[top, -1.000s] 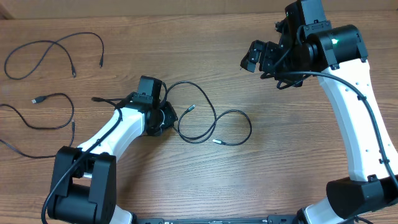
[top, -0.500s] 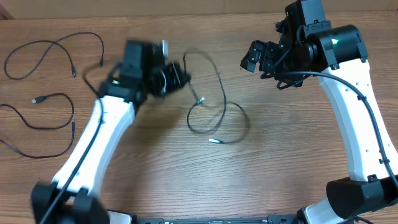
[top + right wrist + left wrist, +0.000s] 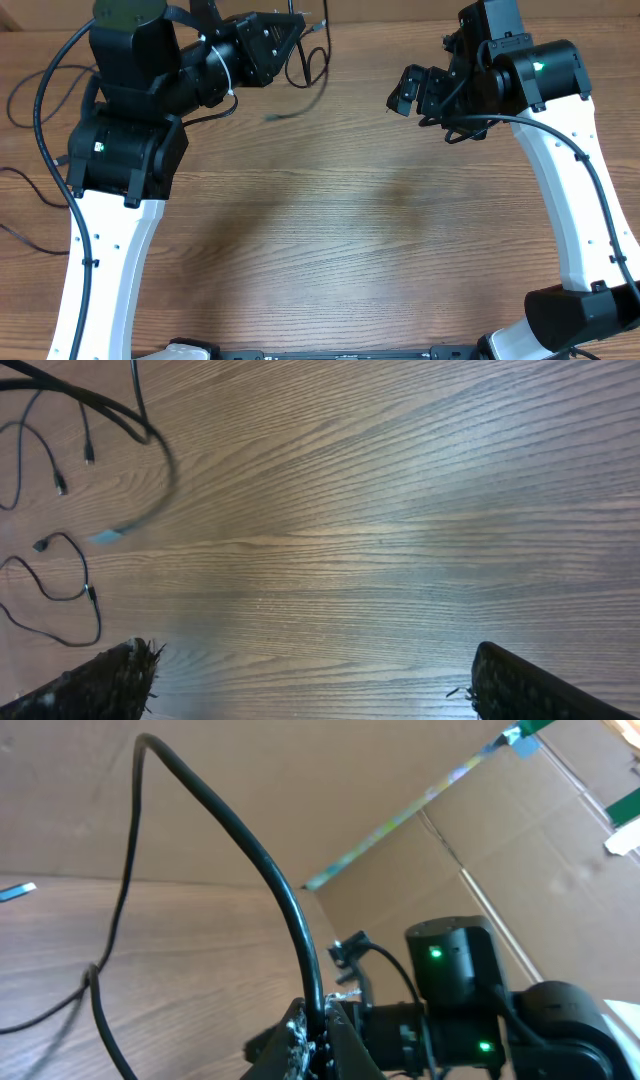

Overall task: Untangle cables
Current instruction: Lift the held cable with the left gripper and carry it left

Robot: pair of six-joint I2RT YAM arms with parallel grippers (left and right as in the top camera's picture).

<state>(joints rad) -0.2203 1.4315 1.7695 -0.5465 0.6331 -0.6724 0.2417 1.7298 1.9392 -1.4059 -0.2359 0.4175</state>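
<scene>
A wood-grain table [image 3: 330, 250] – backed by brown cardboard panels [image 3: 540, 850] – with strips of green tape [image 3: 622, 813].

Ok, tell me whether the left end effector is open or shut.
Shut: the left end effector pinches a black cable between closed fingers.

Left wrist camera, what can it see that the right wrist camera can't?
Only the left wrist view shows the left gripper pinched shut on the held cable, the right arm with its green lights, and a cardboard wall. Only the right wrist view shows the right gripper wide open and holding nothing, plus other cables lying flat on the wood. Both show the wooden table and the held cable, which looks blurry in the right wrist view.
</scene>
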